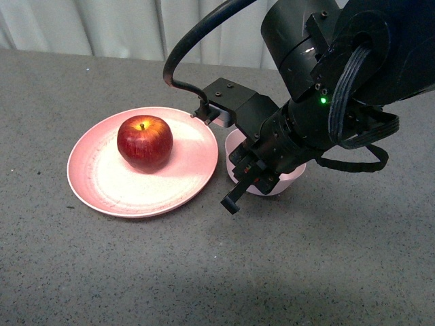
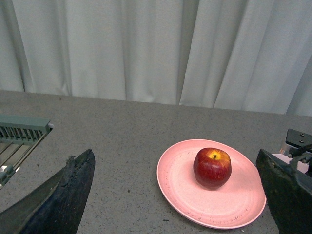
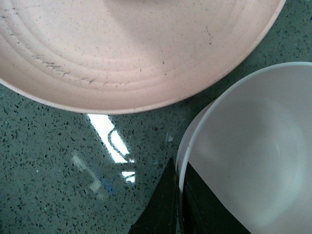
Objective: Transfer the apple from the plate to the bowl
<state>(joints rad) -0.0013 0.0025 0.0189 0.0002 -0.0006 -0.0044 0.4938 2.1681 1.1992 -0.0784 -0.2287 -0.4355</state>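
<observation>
The apple (image 1: 144,141) is sitting upright on the plate (image 1: 102,197), a bit toward the far-left side of it, stem up with the yellow patch showing around it. Nothing's touching it. The plate is flat on the grey speckled tabletop (image 1: 204,272), and the little pale pink bowl (image 1: 291,182) is just beside the plate's right edge, mostly covered in the front view by the right arm.

The right gripper (image 1: 241,190) hangs low at the bowl, its fingers astride the rim, angled down and to the left. Its wrist view shows the bowl's (image 3: 253,146) empty inside, the plate's rim (image 3: 122,97) and two dark fingers (image 3: 158,212) right by the bowl's edge. That claw is closed.

The left gripper (image 2: 174,152) is spread wide with nothing in it, well back from the plate (image 2: 180,195). The apple (image 2: 212,167) shows between its fingers (image 2: 63,195).

There's a white curtain (image 2: 146,48) behind the table, and a pale green slatted thing (image 2: 22,129) off to one side.
</observation>
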